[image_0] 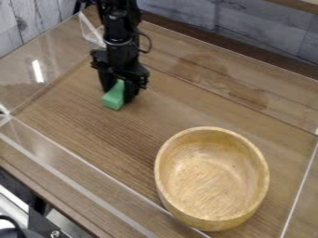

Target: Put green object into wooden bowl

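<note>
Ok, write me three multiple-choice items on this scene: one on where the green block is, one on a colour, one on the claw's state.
1. Where is the green object?
A. inside the wooden bowl
B. on the table under the claw
C. on the bowl's rim

2. What colour is the wooden bowl?
A. light tan
B. dark blue
C. white

3. How is the claw?
A. wide open, high above the table
B. shut on the green object
C. shut inside the bowl

Answers: 1 B, the block sits on the table, far from the bowl. 2 A, pale wood grain shows. 3 B, the fingers are drawn in against the block's sides.
</note>
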